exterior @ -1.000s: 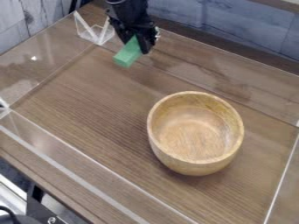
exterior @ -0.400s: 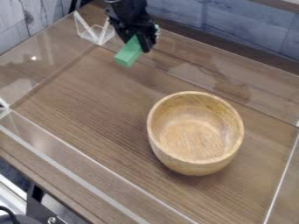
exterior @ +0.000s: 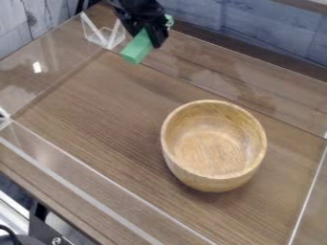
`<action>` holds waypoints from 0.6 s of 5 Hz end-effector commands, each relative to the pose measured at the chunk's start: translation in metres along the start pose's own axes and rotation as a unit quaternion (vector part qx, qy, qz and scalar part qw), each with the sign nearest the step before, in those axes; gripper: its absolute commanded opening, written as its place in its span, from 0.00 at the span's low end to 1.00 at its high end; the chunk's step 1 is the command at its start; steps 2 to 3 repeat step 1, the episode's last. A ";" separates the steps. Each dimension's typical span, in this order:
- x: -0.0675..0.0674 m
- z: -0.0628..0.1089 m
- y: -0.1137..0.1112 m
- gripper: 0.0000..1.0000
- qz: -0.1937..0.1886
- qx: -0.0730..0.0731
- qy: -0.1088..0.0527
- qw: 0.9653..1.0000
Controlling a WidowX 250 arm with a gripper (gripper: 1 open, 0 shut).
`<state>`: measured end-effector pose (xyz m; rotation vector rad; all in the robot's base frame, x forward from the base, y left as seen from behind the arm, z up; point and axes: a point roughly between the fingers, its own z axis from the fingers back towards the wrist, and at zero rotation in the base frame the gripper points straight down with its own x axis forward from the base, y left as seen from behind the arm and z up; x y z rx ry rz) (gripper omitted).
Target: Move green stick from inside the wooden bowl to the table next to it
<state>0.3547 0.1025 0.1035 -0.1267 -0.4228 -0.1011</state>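
1. A black gripper (exterior: 144, 36) at the top of the frame, well up and left of the bowl (exterior: 215, 144), is clamped on the green stick (exterior: 136, 49), its jaws partly apart and closed across the bar's upper end.
2. The stick hangs tilted below the fingers, its lower end pointing down and left, away from the bowl; whether that end touches the table (exterior: 102, 124) cannot be told from this angle.
3. The stick is outside the bowl, well apart from its rim, near the table's far edge.
4. The bowl, round and light tan with visible grain, stands upright on the table at lower right of the gripper, its hollow showing only bare wood.
5. The table is brown wood grain and stretches from the bowl toward the left and foreground.
6. Low clear walls (exterior: 52, 163) edge the table; one runs along the near left side from the bowl, another along the far side behind the gripper.
7. A small clear bracket-like piece (exterior: 99, 32) sits just left of the gripper, farther from the bowl than the stick is; its exact form is hard to make out.
8. A grey surface (exterior: 255, 29) lies beyond the far wall, straight up the frame from the bowl.
9. The arm above the gripper leaves the frame at the top edge, so only its lowest black section shows.
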 end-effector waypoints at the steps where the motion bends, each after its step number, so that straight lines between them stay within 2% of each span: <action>1: 0.011 0.022 -0.009 0.00 0.000 0.015 -0.035 0.999; 3: 0.011 0.022 -0.009 0.00 0.000 0.015 -0.035 0.999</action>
